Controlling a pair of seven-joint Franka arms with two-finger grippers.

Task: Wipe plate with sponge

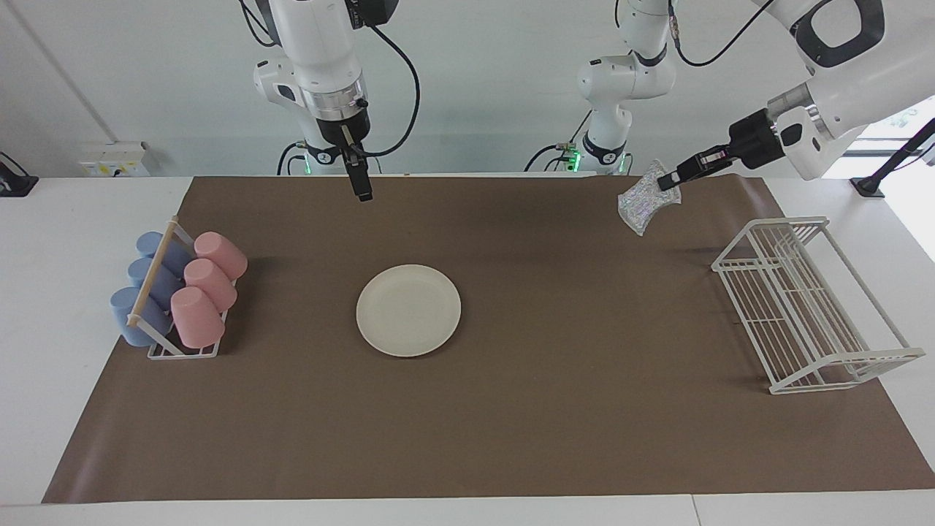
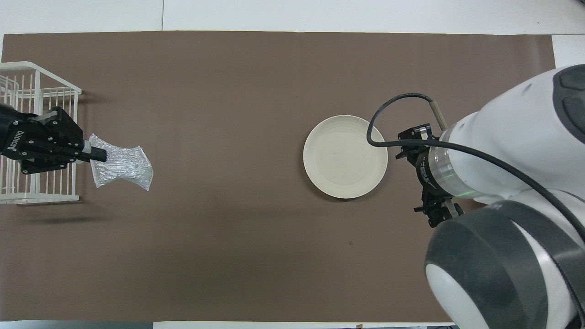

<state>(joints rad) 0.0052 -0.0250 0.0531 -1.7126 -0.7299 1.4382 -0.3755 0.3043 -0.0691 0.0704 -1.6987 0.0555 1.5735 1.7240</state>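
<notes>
The left tool (image 1: 668, 179) is clamped on one edge of the sponge (image 1: 643, 199), which hangs in the air from its fingertips. It is up over the brown mat about midway across the surface's width, toward the left arm's end, just beside the corner of the white wire rack (image 1: 807, 307). In the overhead view the sponge (image 2: 121, 161) spreads out flat from the left tool (image 2: 93, 155), its pinched middle showing, with its long axis pointing along the surface toward the plate.

The plate (image 1: 408, 310) lies flat on the mat near the middle of the surface, somewhat toward the right arm's end and well apart from the sponge. Nothing rests on it.

The relation that matters is this gap. The plate lies along the length of the surface from the held sponge, and below it. The carry probably has to run sideways toward the right arm's end and then come down onto the plate's face.

The right tool (image 1: 363, 191) hangs over the mat about midway between its front and back edges, closer to the plate than the left one. Its fingers point down and stand wide with nothing between them. The rack of pink and blue cups (image 1: 175, 288) sits at the right arm's end, away from that path.
</notes>
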